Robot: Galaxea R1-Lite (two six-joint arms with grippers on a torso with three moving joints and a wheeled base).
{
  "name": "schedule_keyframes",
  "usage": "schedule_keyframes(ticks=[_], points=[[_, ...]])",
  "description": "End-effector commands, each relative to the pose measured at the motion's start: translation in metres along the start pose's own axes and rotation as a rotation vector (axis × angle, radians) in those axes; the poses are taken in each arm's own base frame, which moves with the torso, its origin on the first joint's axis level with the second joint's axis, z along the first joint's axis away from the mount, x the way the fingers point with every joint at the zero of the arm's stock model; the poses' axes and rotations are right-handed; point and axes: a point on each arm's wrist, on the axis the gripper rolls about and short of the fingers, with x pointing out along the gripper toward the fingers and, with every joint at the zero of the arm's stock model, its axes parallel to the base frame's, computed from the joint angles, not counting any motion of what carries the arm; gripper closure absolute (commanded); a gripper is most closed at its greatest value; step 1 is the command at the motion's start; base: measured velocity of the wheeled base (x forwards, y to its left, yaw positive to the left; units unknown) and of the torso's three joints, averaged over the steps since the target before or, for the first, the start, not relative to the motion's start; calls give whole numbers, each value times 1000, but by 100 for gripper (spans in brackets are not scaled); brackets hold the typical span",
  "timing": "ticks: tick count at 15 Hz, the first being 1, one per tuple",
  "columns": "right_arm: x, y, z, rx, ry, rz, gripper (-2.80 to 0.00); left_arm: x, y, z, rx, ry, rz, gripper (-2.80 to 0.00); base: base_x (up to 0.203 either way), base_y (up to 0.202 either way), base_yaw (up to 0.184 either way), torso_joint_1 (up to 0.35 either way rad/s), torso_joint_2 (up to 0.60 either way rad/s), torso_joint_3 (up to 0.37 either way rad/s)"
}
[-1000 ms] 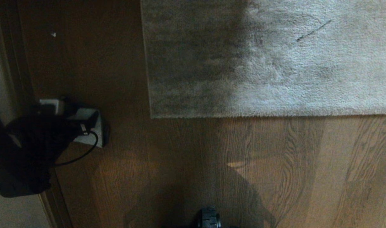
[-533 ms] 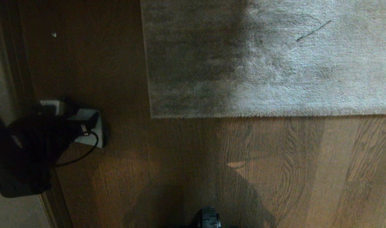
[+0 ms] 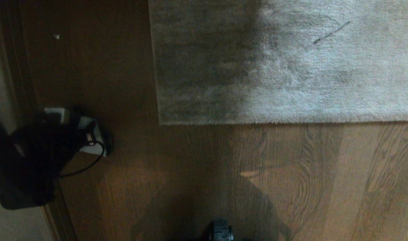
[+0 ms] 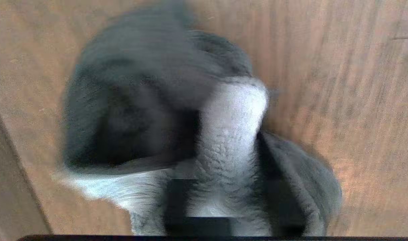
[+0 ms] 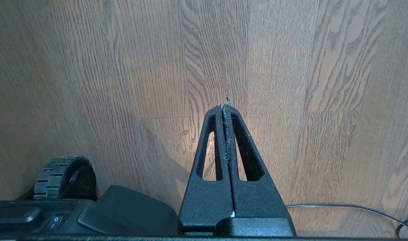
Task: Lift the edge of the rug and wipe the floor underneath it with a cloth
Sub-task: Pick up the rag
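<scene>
No legible text, brand or number is shown. Only a small "O" and "I" marking is seen on a rocker switch on the robot base.

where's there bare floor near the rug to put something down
Bare floor runs along the near side of the rug edge, and a darker strip lies left of the rug. The far left is crowded: the left gripper is on the cloth there.

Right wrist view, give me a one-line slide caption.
Right tool shut and empty, parked above the wood floor beside the robot's base wheel.
</scene>
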Motion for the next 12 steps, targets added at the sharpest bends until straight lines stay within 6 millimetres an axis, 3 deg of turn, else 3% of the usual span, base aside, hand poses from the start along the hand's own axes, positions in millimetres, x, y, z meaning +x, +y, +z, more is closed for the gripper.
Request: schedule_keyframes(ticks=[1,12], points=[[0,0,0,0,0,0,0,-1,0,2,1,-14,-2,0,0,0,0,0,0,0],[0,0,0,0,-1,0,0,-14,2,6,-8,-51,13,0,0,0,0,0,0,0]])
